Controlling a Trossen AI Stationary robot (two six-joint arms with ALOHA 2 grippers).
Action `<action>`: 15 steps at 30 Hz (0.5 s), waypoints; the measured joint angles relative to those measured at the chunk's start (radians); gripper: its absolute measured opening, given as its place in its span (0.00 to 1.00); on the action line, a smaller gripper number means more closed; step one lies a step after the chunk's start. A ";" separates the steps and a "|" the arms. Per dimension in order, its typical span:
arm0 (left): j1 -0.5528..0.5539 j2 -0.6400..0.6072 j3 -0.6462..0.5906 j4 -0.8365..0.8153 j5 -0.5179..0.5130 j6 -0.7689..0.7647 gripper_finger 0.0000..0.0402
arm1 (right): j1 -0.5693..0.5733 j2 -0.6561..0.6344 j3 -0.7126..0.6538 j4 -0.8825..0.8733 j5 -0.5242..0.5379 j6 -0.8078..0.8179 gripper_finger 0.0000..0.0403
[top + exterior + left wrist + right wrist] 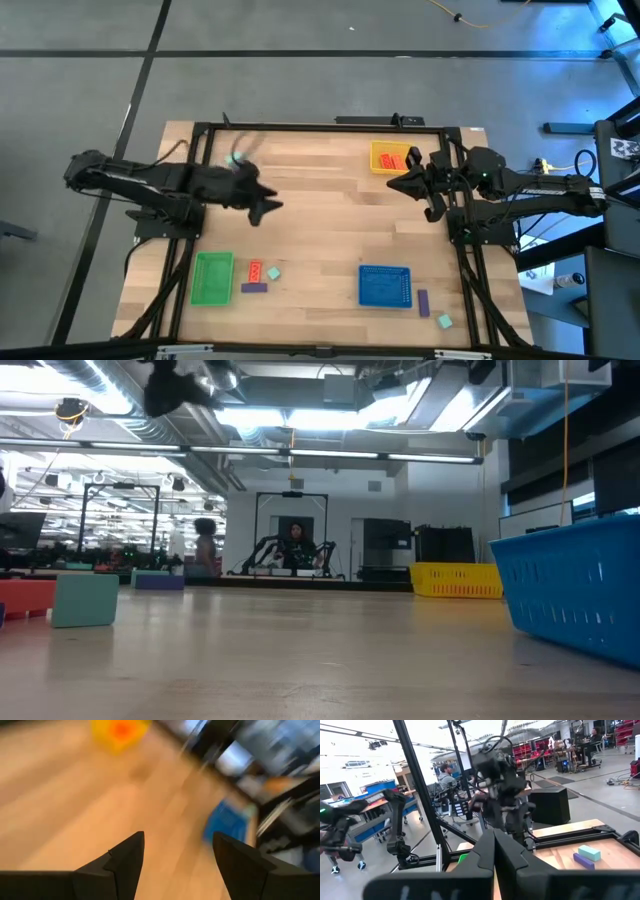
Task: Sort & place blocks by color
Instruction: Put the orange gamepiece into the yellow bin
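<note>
My left gripper [266, 208] [177, 840] hangs open above the bare middle of the table, left of centre, with nothing between its fingers. My right gripper [400, 185] [494, 837] is shut and empty, just in front of the yellow tray [392, 158], which holds orange-red blocks [394, 161]. Beside the green tray [212, 277] lie a red block [254, 271], a mint cube [274, 271] and a purple bar [254, 288]. Right of the blue tray [385, 286] lie another purple bar [423, 301] and a mint cube [444, 321].
In the low view the mint cube [85, 600] and red block [25, 598] stand at the left, and the blue tray's wall [580, 595] rises close on the right. A dark metal frame [300, 127] rims the table. People show in the room beyond.
</note>
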 joint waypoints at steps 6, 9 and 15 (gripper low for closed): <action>-0.119 0.235 0.132 -0.412 0.010 -0.284 0.56 | 0.000 0.000 0.000 -0.019 0.000 -0.001 0.00; -0.183 0.337 0.134 -0.480 0.011 -0.465 0.56 | 0.000 0.000 0.000 -0.029 0.000 -0.002 0.00; -0.284 0.528 0.134 -0.520 0.115 -0.715 0.56 | 0.000 0.000 0.000 -0.042 0.000 -0.003 0.00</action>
